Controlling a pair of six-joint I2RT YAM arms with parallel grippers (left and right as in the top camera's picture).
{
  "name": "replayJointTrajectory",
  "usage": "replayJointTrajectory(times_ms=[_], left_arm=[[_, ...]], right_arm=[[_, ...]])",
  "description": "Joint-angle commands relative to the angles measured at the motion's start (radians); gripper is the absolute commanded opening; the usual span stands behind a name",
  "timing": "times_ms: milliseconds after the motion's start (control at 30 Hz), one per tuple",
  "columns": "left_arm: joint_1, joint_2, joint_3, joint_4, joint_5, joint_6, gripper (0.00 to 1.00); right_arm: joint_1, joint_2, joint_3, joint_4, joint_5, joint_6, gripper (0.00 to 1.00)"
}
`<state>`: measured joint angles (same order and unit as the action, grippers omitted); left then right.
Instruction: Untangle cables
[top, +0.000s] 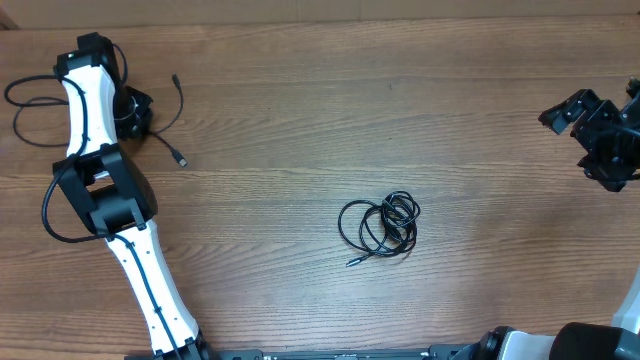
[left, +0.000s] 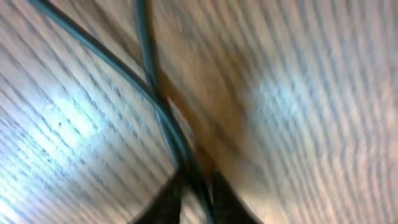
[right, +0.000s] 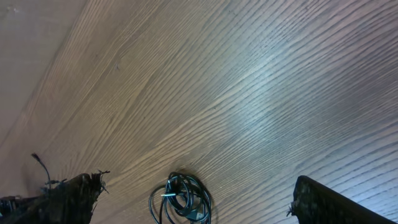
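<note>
Overhead and wrist views of a wooden tabletop during cable untangling.

**(a) Left hand**. It is pressed low to the tabletop near the far-left corner. In the left wrist view its two dark fingertips stand close together on either side of a thin dark cord, so the hand reads as closed on that cord. Two runs of cord cross just ahead of the tips; whether they are one cable doubled back or two separate cables cannot be told. In the overhead view the loose cable leaves the hand in two legs, each ending in a small plug. The low, close grip probably serves to lift or drag this strand out flat, away from the rest.

**(b) Cable coil**. This small bunch of overlapping black loops lies near the middle of the tabletop, towards the near edge. It is well apart from both hands and touched by neither.

**(c) Right hand**. It is held at the right edge with its jaws spread wide and nothing between them. The coil shows at the bottom edge of its wrist view, which suggests that it is parked in readiness.
</note>
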<state>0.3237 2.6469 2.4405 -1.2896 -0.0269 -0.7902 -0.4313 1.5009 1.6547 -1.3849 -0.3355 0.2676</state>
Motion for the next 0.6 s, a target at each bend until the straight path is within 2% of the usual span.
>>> replayJointTrajectory(times_ms=[0,267,567], left_arm=[[0.008,0.048,-0.041,0.056,0.001,-0.012,0.07],[0.007,0.048,-0.041,0.234,0.082,0.012,0.04],[0.006,0.048,-0.040,0.343,0.167,-0.011,0.04]], right_arm=[[0.005,-0.006,0.000,0.004,0.005,-0.008,1.00],[0.005,-0.006,0.000,-0.002,0.005,-0.008,1.00],[0.005,-0.006,0.000,-0.003,0.005,-0.008,1.00]])
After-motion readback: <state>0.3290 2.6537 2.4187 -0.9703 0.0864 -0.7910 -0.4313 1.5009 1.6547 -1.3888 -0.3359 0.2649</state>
